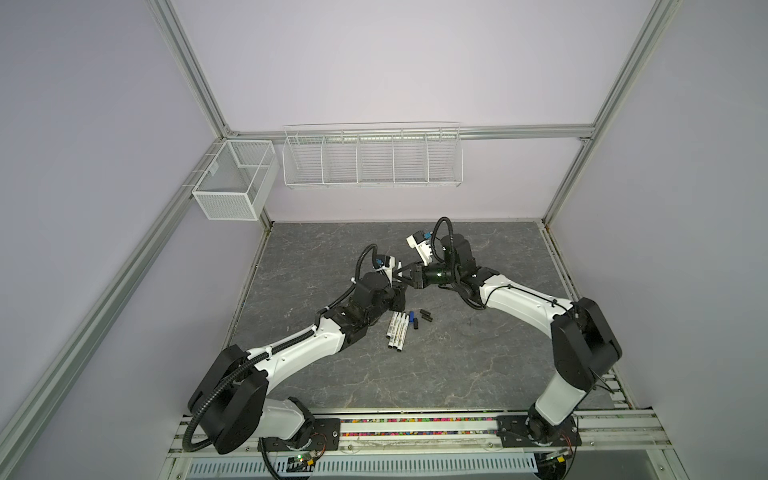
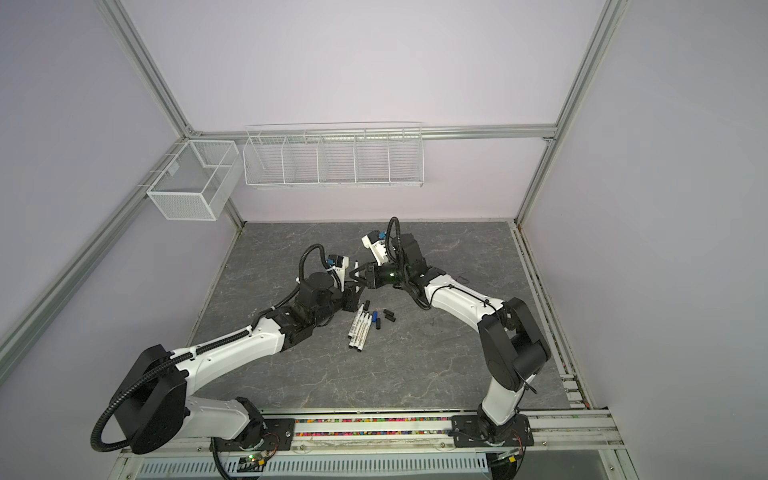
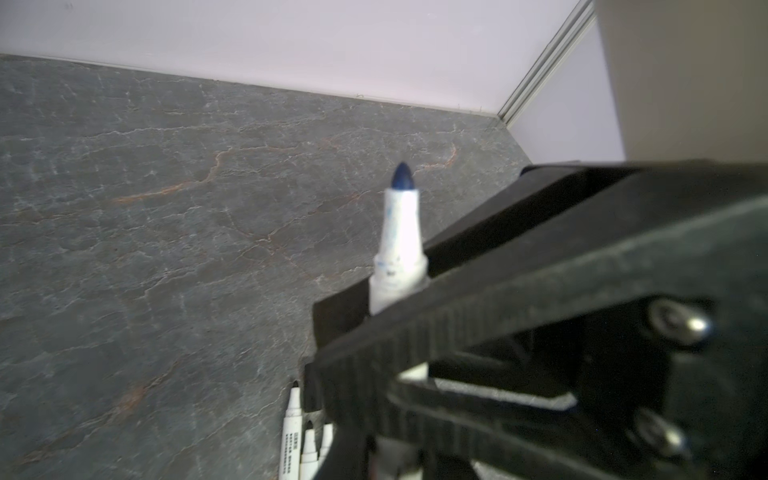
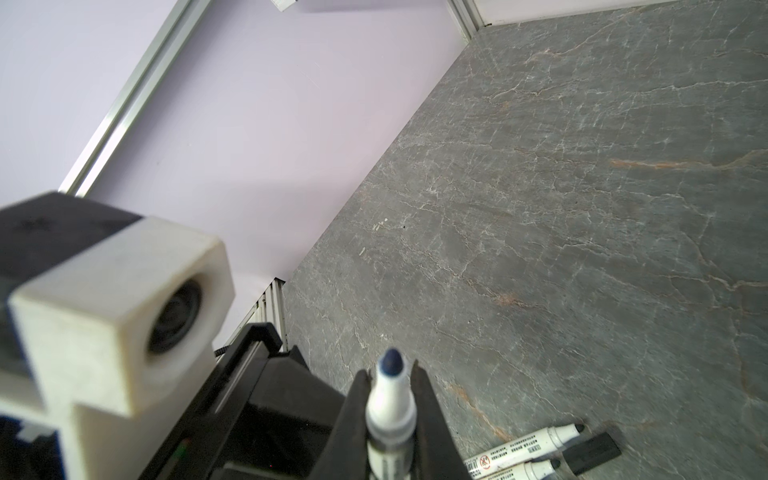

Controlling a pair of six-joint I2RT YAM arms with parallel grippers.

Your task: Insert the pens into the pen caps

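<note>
Blue-tipped pen (image 3: pixel 399 249) is up off the table (image 1: pixel 457 353), just past the nib end of the row of pens (image 1: pixel 397 330) lying there. The right gripper (image 2: pixel 354 275) is clamped across its barrel, a bit below the nib. Left gripper (image 2: pixel 352 297) sits between that held pen and the row, but honestly I can't tell if it's pinching anything, and the blue cap (image 1: pixel 412 316) and black caps (image 1: pixel 424 311) lie loose just beside the row's nib end.
</note>
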